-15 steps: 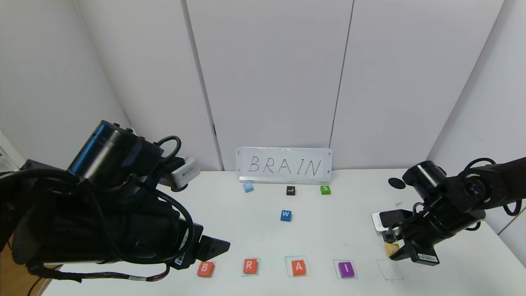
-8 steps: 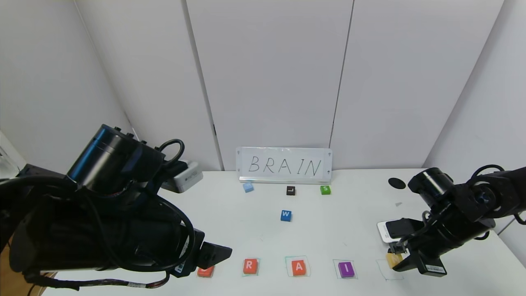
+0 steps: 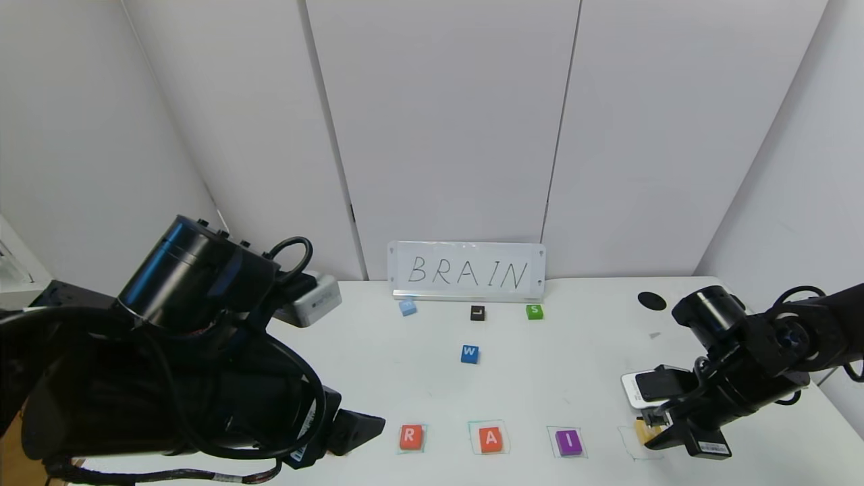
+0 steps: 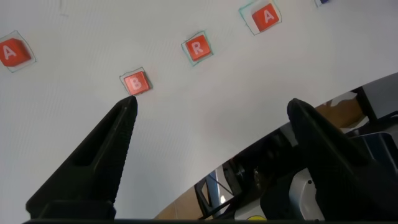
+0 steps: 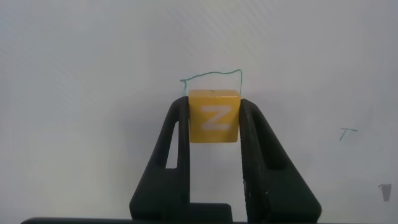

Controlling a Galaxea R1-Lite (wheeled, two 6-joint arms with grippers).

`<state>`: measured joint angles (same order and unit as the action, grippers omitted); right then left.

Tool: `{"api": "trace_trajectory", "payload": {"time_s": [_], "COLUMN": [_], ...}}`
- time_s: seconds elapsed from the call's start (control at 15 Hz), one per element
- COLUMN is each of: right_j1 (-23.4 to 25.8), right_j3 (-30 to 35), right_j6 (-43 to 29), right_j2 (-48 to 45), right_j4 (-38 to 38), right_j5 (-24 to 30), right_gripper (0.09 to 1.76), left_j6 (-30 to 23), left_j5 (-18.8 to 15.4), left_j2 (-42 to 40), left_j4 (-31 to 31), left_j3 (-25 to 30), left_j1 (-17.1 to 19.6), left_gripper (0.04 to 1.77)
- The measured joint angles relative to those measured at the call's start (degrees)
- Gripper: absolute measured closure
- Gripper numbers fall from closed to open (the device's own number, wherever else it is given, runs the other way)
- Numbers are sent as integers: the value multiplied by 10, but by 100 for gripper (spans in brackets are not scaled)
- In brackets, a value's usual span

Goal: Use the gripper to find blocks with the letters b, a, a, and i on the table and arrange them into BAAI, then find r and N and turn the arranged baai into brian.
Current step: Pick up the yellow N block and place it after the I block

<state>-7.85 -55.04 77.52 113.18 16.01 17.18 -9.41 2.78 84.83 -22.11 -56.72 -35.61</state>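
On the white table (image 3: 540,378) an orange-red R (image 3: 410,437), an orange A (image 3: 491,439) and a purple I (image 3: 568,442) lie in a front row in green squares. The orange B (image 4: 136,83) is hidden behind my left arm in the head view. It shows in the left wrist view with R (image 4: 198,48), A (image 4: 267,15) and a second A (image 4: 9,52). My left gripper (image 4: 211,106) is open and empty beside B. My right gripper (image 5: 214,106) is shut on the yellow N block (image 5: 214,116), low over the empty green square (image 3: 638,444) right of I.
A BRAIN sign (image 3: 468,271) stands at the back. In front of it lie a light blue block (image 3: 407,308), a black L (image 3: 477,313) and a green S (image 3: 534,312), with a blue W (image 3: 470,354) nearer. A black spot (image 3: 651,300) is at the back right.
My right gripper has carried the N block forward and down to the empty green square. My left arm has shifted and now hides B in the head view.
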Motion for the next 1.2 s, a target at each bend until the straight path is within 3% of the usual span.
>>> {"api": "trace_trajectory", "payload": {"time_s": [1.2], "right_j1": [14], "right_j3": [-12], "right_j6": [16], "right_j2": [76], "right_j4": [-33], "right_j5": [5], "right_gripper": [132], "left_j6": [6], "left_j5": [0], "left_j2": [14], "left_j4": [21], "left_j3": [20], "left_j1": [-7], "left_gripper": [9]}}
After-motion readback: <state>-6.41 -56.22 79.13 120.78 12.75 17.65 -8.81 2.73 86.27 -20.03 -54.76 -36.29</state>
